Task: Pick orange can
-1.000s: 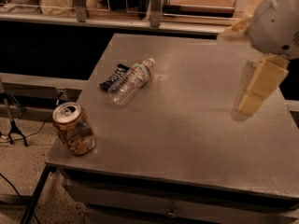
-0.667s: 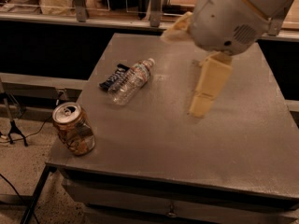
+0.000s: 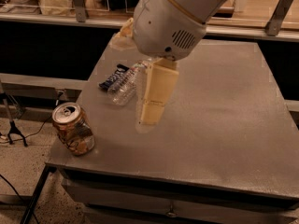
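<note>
The orange can (image 3: 73,129) stands upright at the front left corner of the grey table (image 3: 224,125), its silver top and pull tab facing up. My gripper (image 3: 133,80) hangs over the middle left of the table, behind and to the right of the can and well apart from it. One cream finger (image 3: 154,97) points down toward the tabletop and the other (image 3: 122,35) sticks out to the upper left. The jaws are open and hold nothing. The big white wrist housing (image 3: 168,17) hides part of the table's back edge.
A clear plastic bottle (image 3: 122,85) lies on its side just behind the lower finger. A dark snack wrapper (image 3: 112,77) lies beside it. A counter with shelves (image 3: 261,13) runs behind the table. Cables and a stand leg (image 3: 14,129) are on the floor at left.
The arm has swung from the right side of the table to the left and nearer the camera, closing on the bottle and the can. The can, bottle and wrapper have not moved.
</note>
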Motion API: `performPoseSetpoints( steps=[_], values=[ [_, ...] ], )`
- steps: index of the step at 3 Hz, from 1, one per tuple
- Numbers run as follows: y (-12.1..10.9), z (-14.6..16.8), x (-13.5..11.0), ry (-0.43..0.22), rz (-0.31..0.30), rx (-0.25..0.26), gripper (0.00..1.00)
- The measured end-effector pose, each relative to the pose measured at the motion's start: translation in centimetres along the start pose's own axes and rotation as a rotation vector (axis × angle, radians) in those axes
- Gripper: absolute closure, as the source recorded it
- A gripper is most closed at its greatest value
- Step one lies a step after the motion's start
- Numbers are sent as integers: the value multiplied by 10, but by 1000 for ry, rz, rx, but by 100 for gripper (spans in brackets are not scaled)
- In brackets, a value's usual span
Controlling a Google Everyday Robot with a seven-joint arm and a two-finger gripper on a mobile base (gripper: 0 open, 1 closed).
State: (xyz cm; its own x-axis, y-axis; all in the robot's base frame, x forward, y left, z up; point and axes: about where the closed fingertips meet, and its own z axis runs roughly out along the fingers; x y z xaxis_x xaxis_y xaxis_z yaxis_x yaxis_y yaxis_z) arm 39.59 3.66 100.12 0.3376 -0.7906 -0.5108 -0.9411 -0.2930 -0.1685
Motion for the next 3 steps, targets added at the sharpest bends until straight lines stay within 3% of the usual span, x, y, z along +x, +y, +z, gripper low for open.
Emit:
performPoseSetpoints(
  steps=[1,3],
  values=[
    [-16,19,-11,-47,-31,-23,0],
    [-53,98,-21,-207,-44,-114,0]
  ],
)
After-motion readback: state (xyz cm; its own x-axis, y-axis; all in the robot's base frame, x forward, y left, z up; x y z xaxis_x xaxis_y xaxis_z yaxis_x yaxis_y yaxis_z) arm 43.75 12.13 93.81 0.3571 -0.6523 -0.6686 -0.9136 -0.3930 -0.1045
